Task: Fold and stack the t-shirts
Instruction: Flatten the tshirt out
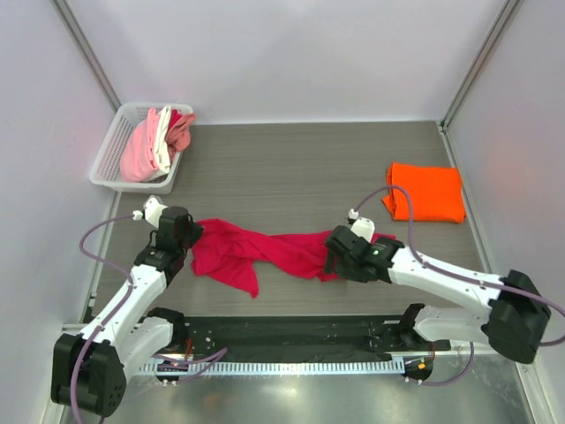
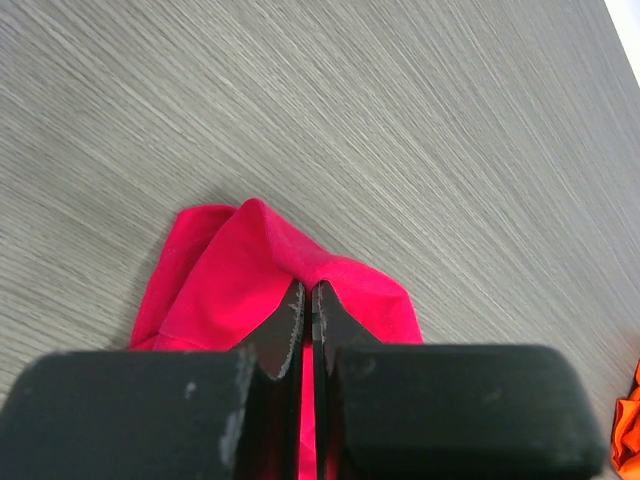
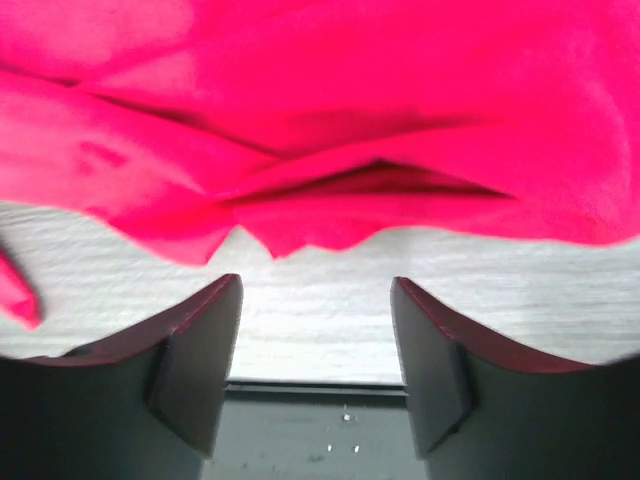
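From above, the red t-shirt (image 1: pixel 256 252) lies rumpled on the desk (image 1: pixel 309 168) between both arms. Left wrist: the left end effector (image 2: pixel 306 310) is clenched on a fold of it. Right wrist: the right end effector (image 3: pixel 316 300) gapes, released (hem just ahead). Probably light, limp cloth; best gripped at hems or corners.

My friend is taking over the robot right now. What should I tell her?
Left gripper: shut on an edge of the red shirt.
Right gripper: open at that shirt's other end, holding nothing.
The red shirt lies crumpled mid-table. The orange shirt lies folded at the far right. The pink and white shirts sit in the basket.
Done: orange folded.
Left: fold red and the basket ones, then stack.
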